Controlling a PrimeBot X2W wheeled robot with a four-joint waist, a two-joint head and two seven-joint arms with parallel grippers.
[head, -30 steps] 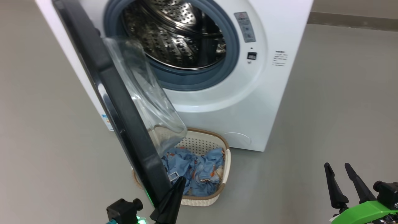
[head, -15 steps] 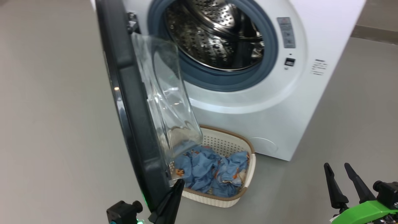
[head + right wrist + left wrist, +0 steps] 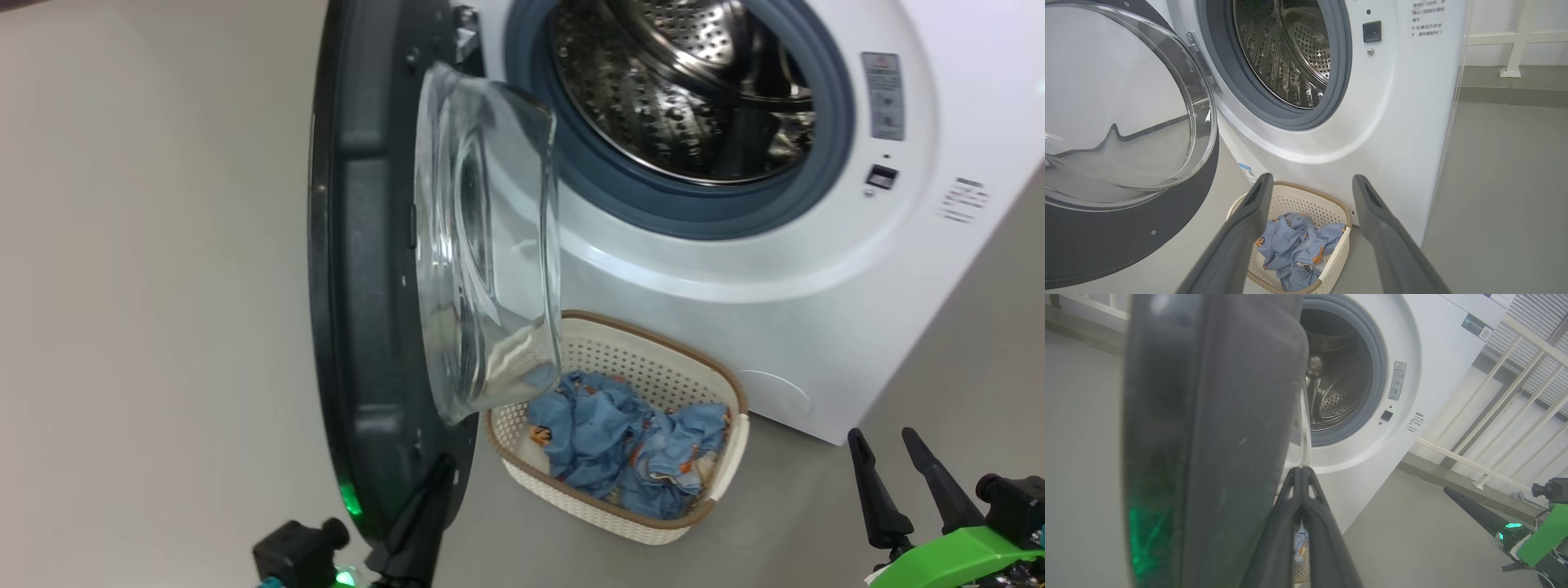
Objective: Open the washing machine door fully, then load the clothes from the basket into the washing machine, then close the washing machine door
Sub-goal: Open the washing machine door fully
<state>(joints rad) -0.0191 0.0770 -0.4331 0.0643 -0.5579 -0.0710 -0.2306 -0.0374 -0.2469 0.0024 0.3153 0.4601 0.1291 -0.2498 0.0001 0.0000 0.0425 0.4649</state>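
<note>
Door (image 3: 359, 286) upright, edge-on in head view; glass bowl (image 3: 490, 245) bulging right.

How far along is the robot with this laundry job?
Done so far: the washing machine door stands swung well out from the washing machine, baring the drum. In hand: the shut left gripper sits at the door's lower edge, seemingly pushing it wider; the right gripper hangs open, holding nothing. Left: the clothes lie in the basket, the drum looks empty, and the door must be closed afterwards.
</note>
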